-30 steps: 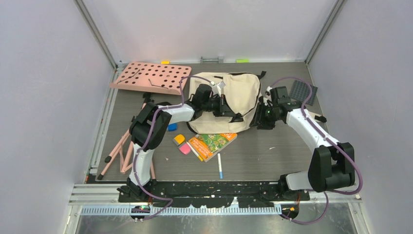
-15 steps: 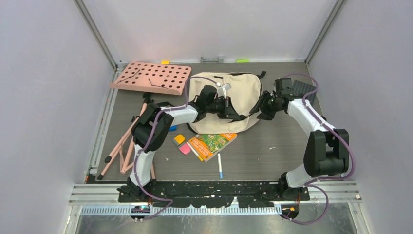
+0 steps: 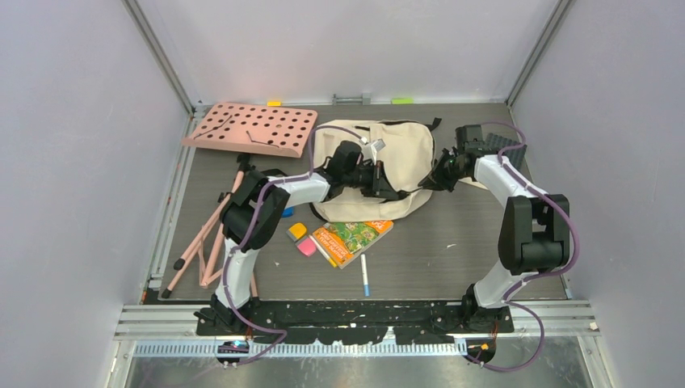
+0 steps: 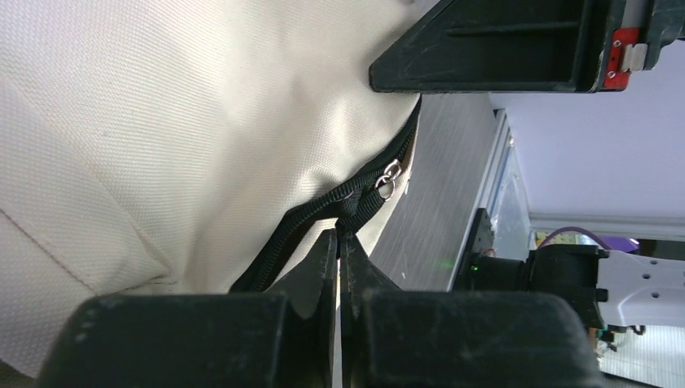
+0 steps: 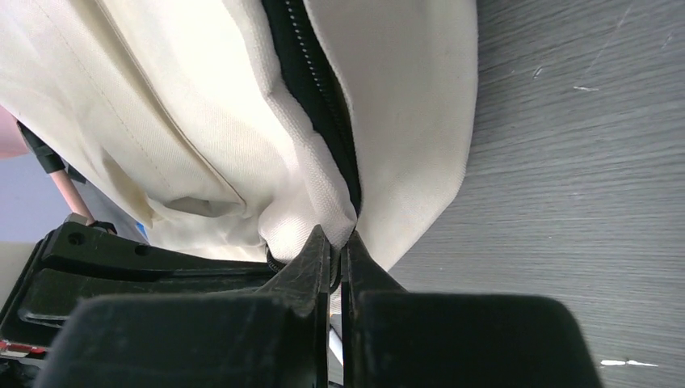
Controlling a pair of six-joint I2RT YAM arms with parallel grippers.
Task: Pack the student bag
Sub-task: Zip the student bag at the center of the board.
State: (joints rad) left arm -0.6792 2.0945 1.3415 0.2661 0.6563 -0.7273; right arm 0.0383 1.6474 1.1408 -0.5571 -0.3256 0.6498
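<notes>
The cream student bag (image 3: 400, 153) lies flat at the back middle of the table, with its black zipper running along the right edge. My left gripper (image 3: 392, 191) reaches over the bag from the left. In the left wrist view its jaws (image 4: 338, 234) are shut on the black webbing at the zipper's end, just below the metal zipper pull (image 4: 388, 181). My right gripper (image 3: 443, 179) sits at the bag's right edge. Its jaws (image 5: 338, 241) are shut on the cream fabric (image 5: 311, 218) beside the zipper (image 5: 319, 97).
A picture book (image 3: 353, 237) and a pen (image 3: 365, 275) lie in front of the bag, with orange (image 3: 296, 231), pink (image 3: 307, 246) and blue (image 3: 285, 211) erasers to their left. A pink perforated board (image 3: 252, 128) and pink stand legs (image 3: 202, 250) lie at left. A dark mat (image 3: 505, 149) lies at back right.
My right gripper swung in to the bag's right edge and closed on the fabric by the zipper. The left gripper kept its grip and barely moved.
</notes>
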